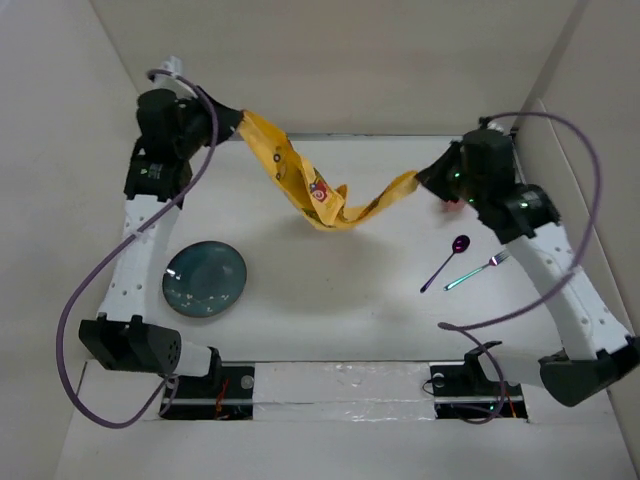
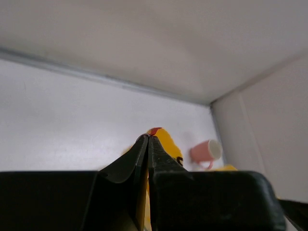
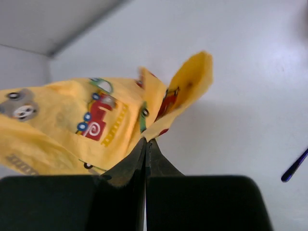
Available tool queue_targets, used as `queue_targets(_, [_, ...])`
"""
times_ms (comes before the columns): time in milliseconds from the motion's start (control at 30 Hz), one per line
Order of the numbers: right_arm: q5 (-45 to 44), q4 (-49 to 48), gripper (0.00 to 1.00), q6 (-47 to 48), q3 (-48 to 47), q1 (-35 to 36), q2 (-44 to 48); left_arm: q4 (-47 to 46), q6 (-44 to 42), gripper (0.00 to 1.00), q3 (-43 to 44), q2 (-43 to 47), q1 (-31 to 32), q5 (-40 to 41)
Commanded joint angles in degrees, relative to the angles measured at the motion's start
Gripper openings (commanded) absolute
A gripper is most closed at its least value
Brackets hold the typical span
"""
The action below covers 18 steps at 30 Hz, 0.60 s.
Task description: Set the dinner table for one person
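Table (image 1: 330, 310) spreads white beneath me. Placemat (image 1: 310, 195) hangs above its far half, sagging in the middle. Its long axis runs from my left pincer (image 1: 236, 120), clamped on one end, to my right pincer (image 1: 425, 180), clamped on the other. Plate (image 1: 205, 279) sits near-left.

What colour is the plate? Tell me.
Dark teal plate, lightly speckled; clearest in the top external view.
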State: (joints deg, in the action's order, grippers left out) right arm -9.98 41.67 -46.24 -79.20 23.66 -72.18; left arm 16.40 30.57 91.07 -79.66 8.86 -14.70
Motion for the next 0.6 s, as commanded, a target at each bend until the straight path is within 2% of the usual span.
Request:
queue_targets(0, [-1.80,7.45,0.00,4.91,-17.23,-1.41,3.81,-7.68,10.71,0.00,3.16,1.87,-8.66,-8.29])
queue_targets(33, [-0.32,9.29,0.00,5.63,-20.87,-2.29,2.93,-11.10,13.09,0.00,1.67,2.05,-12.86,-9.63])
queue_targets(133, [3.02,13.35,0.00,6.95,-30.02,-5.46,0.65,-18.39,23.72,0.00,-3.50,3.36,-19.29,-13.59])
queue_targets(200, [4.08,9.85,0.00,7.39,-29.18,-8.00,0.73,-21.49,30.30,0.00,-6.68,5.20,-20.99,-13.61])
queue_targets(233, [7.40,8.53,0.00,7.30,-27.78,-9.41,-0.14,-21.85,31.30,0.00,-8.87,5.91,-20.99,-12.30])
queue_targets(300, [12.93,6.33,0.00,6.17,-26.45,-12.13,-1.90,-20.89,33.14,0.00,-10.64,8.19,-20.99,-7.39])
queue_targets(333, [19.75,5.62,0.00,5.64,-26.01,-14.58,-2.61,-21.06,34.11,0.00,-12.91,9.07,-20.99,-6.58])
queue_targets(367, [21.91,4.66,0.00,5.46,-26.18,-15.22,-3.05,-21.41,34.38,0.00,-13.72,9.86,-20.99,-5.87])
queue_targets(433, [21.06,1.85,0.00,4.67,-26.27,-15.22,-2.00,-17.84,31.60,0.00,-12.42,11.19,-20.99,-3.77])
queue_targets(567, [20.87,2.10,0.00,5.37,-32.85,-15.75,-4.62,-13.42,27.44,0.00,-9.86,11.81,-20.46,0.45])
